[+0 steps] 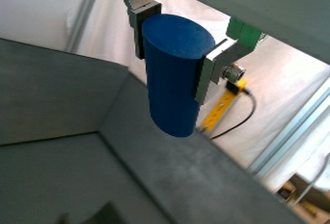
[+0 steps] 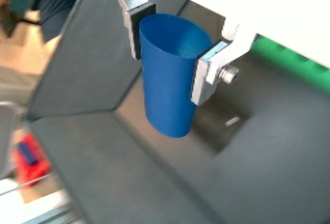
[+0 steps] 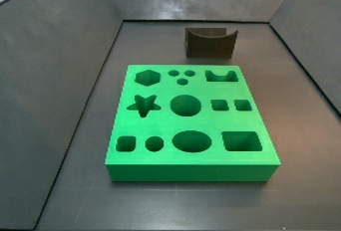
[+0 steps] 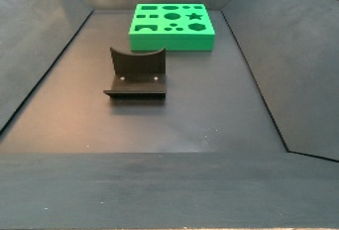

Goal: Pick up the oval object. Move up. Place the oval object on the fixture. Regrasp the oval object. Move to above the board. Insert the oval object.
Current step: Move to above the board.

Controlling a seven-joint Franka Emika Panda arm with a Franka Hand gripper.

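Between the gripper's point(image 1: 175, 56) jaws, clamped on its sides, the oval object point(image 1: 173, 76) could twist if lowered carelessly onto the fixture point(image 4: 135, 73).

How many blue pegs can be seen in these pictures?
1. The oval object is held in the gripper, seen in both wrist views, above the dark floor. None shows on the board or the fixture.

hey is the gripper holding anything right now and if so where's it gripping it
Yes. The gripper holds the blue oval object, its fingers clamped on opposite sides near one end, seen in both wrist views.
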